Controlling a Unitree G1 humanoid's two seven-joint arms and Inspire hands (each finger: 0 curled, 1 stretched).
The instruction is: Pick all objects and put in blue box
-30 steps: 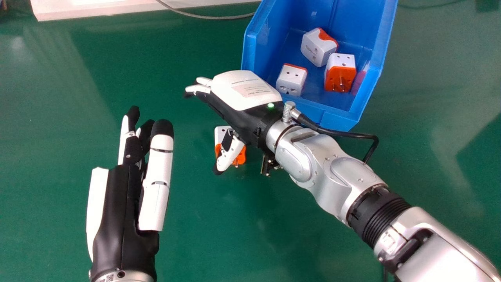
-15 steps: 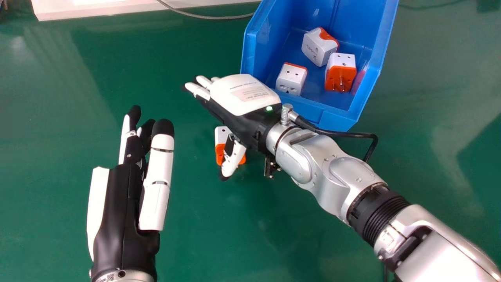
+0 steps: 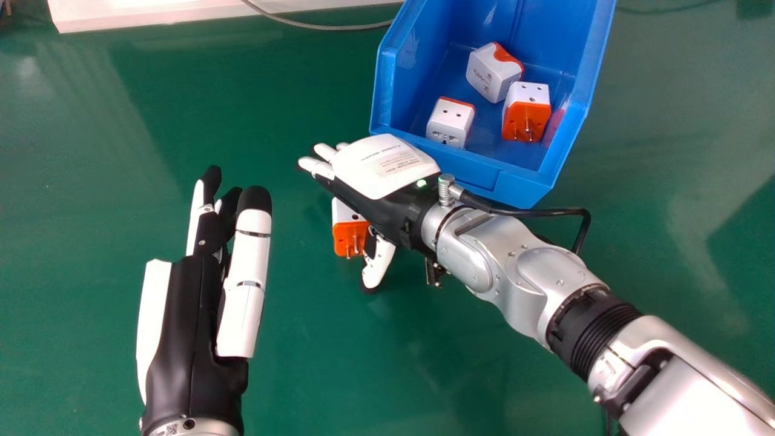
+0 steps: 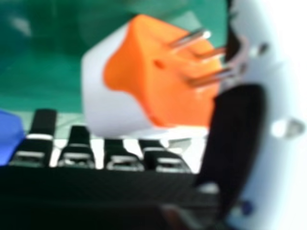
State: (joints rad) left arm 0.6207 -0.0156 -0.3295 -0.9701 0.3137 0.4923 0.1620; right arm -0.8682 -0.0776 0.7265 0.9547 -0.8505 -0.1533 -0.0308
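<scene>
Your right hand (image 3: pixel 387 166): fingers extended, thumb apart, partly over the loose adapter (image 3: pixel 348 231)
Loose adapter: on the tabletop (image 3: pixel 315 351), prongs toward your thumb
Blue box (image 3: pixel 522 192): three adapters (image 3: pixel 525 115) inside
Your left hand (image 3: pixel 181 327): fingers straight

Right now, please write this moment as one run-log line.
right hand: open, at plug adapter on table | left hand: open, empty | blue box: three adapters inside | grasp: not yet closed
</scene>
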